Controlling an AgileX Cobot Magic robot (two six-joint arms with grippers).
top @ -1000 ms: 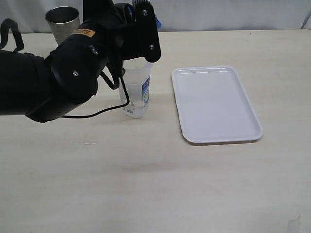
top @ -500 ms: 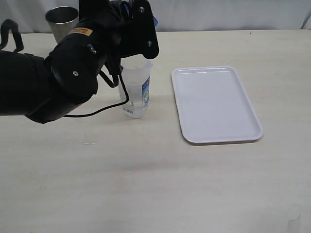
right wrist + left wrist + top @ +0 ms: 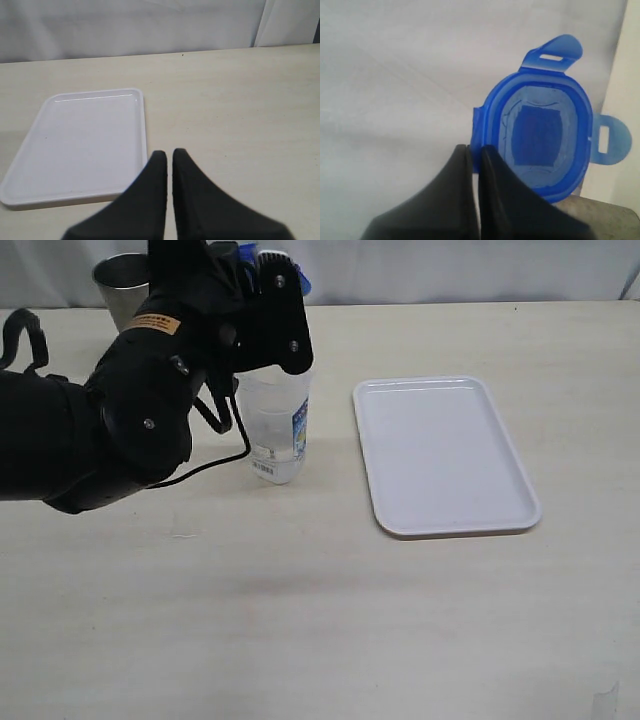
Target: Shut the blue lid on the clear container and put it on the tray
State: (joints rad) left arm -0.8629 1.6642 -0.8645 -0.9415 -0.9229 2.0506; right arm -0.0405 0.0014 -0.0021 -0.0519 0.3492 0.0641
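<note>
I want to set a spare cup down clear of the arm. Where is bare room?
The tray is bare inside. The table is open in the wide strip between the camera and the tray and clear container, and right of the tray. Crowded: the far left corner, where the left arm hangs over the container beside the grey metal cup.

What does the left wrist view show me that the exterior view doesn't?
Only the left wrist view: the inner face of the blue lid, two flaps out, its rim pinched by the left gripper. Only the exterior view: the clear container standing upright, and the bare tray beside it, apart. Both: some of the lid in that gripper.
</note>
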